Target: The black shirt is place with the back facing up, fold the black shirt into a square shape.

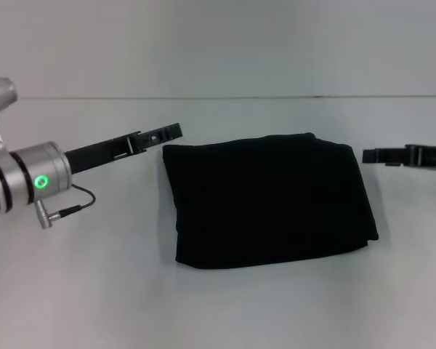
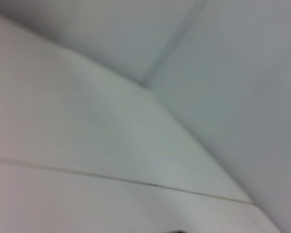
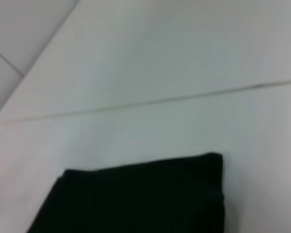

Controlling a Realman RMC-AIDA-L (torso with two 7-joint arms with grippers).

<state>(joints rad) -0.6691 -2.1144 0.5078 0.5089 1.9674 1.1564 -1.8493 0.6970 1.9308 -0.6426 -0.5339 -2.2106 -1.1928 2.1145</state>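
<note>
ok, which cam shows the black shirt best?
Head view: the whole black shirt lies folded into a rough rectangle between both tools. Right wrist view catches only one end; left wrist view shows no shirt.

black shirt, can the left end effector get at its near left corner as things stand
Probably yes. The left end effector sits just beside the folded black shirt at its far left corner, and only bare table lies along that edge.
</note>
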